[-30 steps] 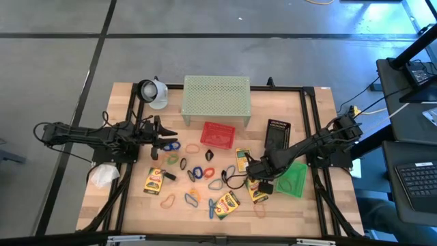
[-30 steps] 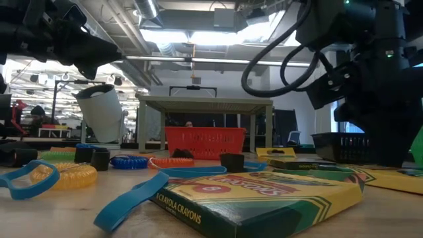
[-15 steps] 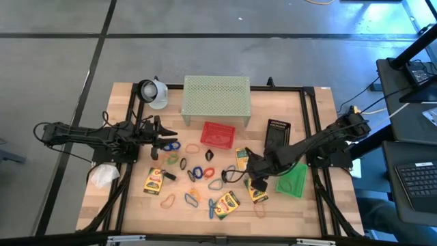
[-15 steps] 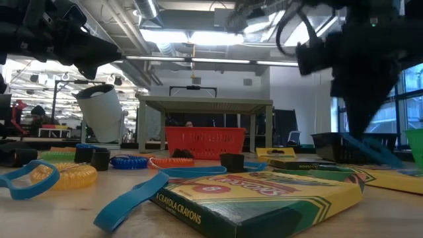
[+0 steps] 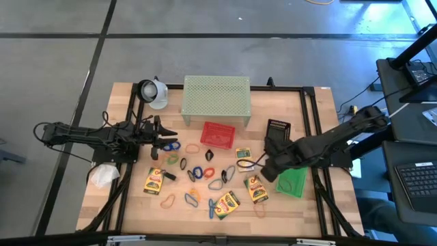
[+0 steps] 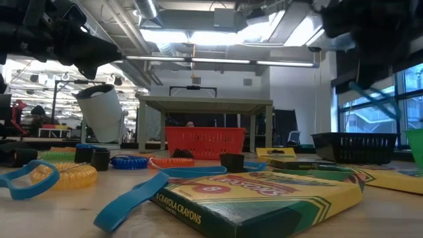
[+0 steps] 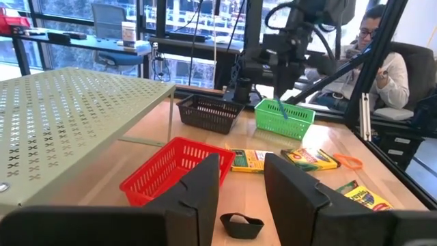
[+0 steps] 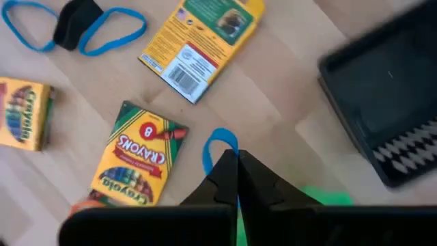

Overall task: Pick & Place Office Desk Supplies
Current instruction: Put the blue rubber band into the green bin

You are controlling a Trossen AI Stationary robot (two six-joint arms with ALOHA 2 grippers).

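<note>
High view shows the desk (image 5: 136,205) spread beneath me, my two arms reaching in from either side. Behind my right claw (image 5: 263,161) sits the black basket (image 5: 276,131), and just beside that claw on its outer side is the green basket (image 5: 293,179). The red basket (image 5: 218,134) lies well off toward the middle, in front of the pale green shelf (image 5: 216,100).

My right claw is pinched fully together on a blue loop (image 8: 220,152), which hangs from my fingertips above the wood. Below and ahead of it lie a crayon box marked 8 (image 8: 136,162), a second crayon box turned barcode up (image 8: 203,49), and a third crayon box (image 8: 25,113) further out. Beyond them, two flat blue bands (image 8: 75,25) are joined by a black clip.

My left claw (image 5: 162,140) waits over the far side of the desk, fingers (image 7: 201,198) parted and empty, with a small black clip (image 7: 242,224) just ahead of them and more coloured loops scattered between my two claws
</note>
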